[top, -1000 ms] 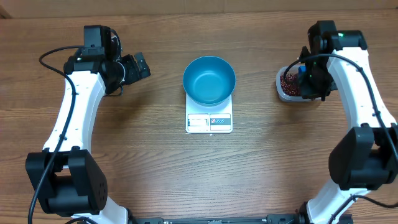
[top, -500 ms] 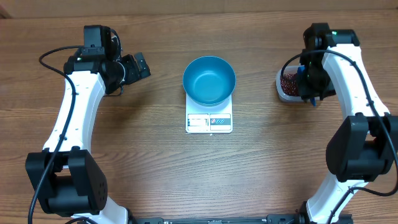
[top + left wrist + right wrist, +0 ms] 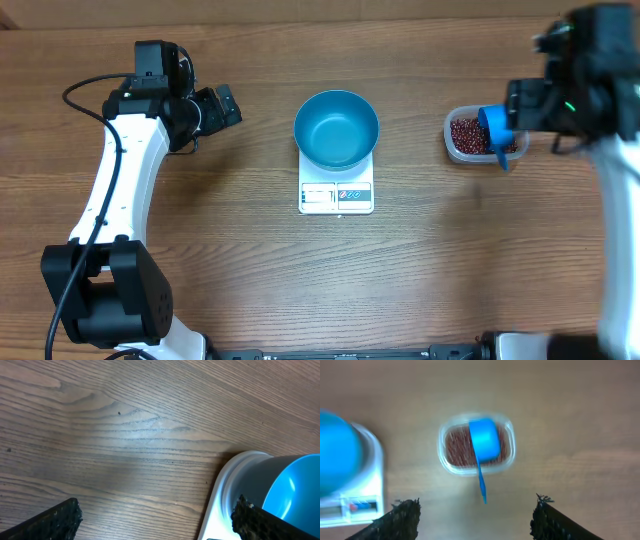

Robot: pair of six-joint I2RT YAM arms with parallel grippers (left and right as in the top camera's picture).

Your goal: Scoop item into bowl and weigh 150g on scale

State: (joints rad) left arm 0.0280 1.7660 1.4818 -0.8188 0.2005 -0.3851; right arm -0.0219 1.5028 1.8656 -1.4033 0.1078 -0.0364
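The empty blue bowl [image 3: 336,128] stands on the white scale [image 3: 336,196] at mid-table. The red-brown beans [image 3: 463,132] fill a clear tub [image 3: 452,150] to the right, and a small blue scoop [image 3: 495,128] rests on them with its handle over the near rim. In the right wrist view the scoop [image 3: 485,440] lies far below my right gripper [image 3: 476,502], which is open and holds nothing. The right arm [image 3: 585,90] shows blurred, high beside the tub. My left gripper [image 3: 222,105] hangs wide open left of the bowl [image 3: 295,490], empty [image 3: 157,505].
Bare wooden tabletop [image 3: 200,250] surrounds the scale. The scale's display strip [image 3: 336,195] faces the near edge. The bowl [image 3: 337,452] and scale [image 3: 365,500] show at the left of the right wrist view.
My right gripper has opened and let go of the scoop, which now lies on the beans. The right arm has risen and swung right. The left arm is still.
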